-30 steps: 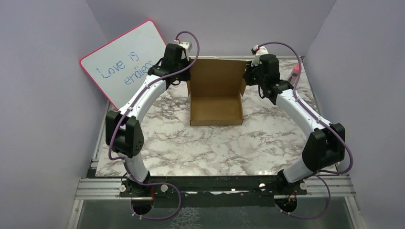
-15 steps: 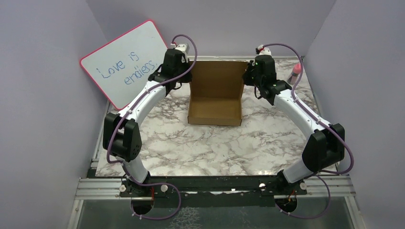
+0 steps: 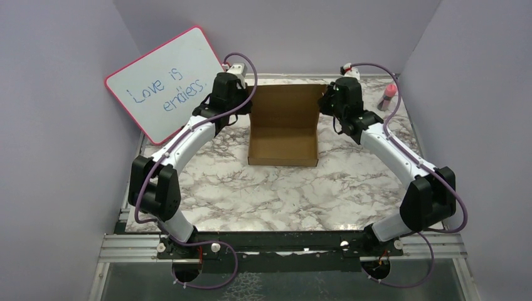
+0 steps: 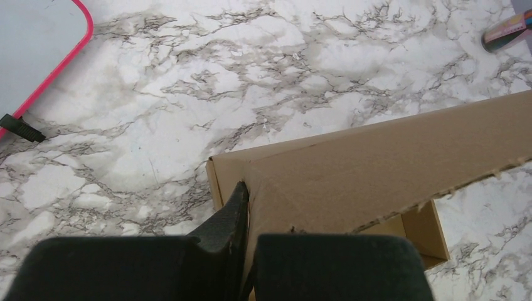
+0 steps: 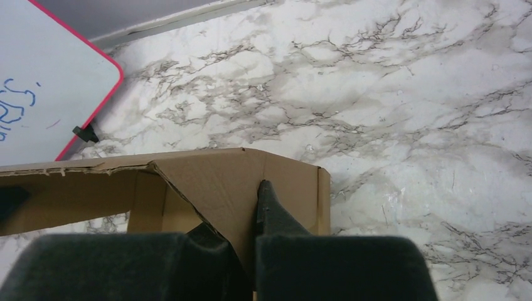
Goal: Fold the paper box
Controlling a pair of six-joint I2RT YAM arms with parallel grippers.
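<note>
- Cardboard is taking shape near the middle of the tabletop's (image 3: pixel 282 194) far edge: the paper box (image 3: pixel 283 128) is sitting there with its tray walls already up and its lid panel rising upright at the back.
- On the lid's upper left corner the left claw (image 4: pixel 248 213) is clenching, with the sheet pinched between its fingers where a side flap is creasing off the panel.
- On the matching right corner the right claw (image 5: pixel 246 216) is gripping in the same way, clamped on cardboard.
- Both arms are reaching in from opposite sides, probably so the wide panel is being steered evenly. Holding one corner alone would likely be letting it twist.
- Gripping right at the flap creases seems chosen so the ear flaps are bending inward as the lid comes forward over the tray.
- By my judgement the folding is running late in the task, with closing the lid and tucking its flaps remaining.
- Leaning at the far left corner is the pink-framed whiteboard (image 3: pixel 163 88), and a pink-capped bottle (image 3: pixel 389 95) is resting near the far right corner. Both are sitting apart from the box.
</note>
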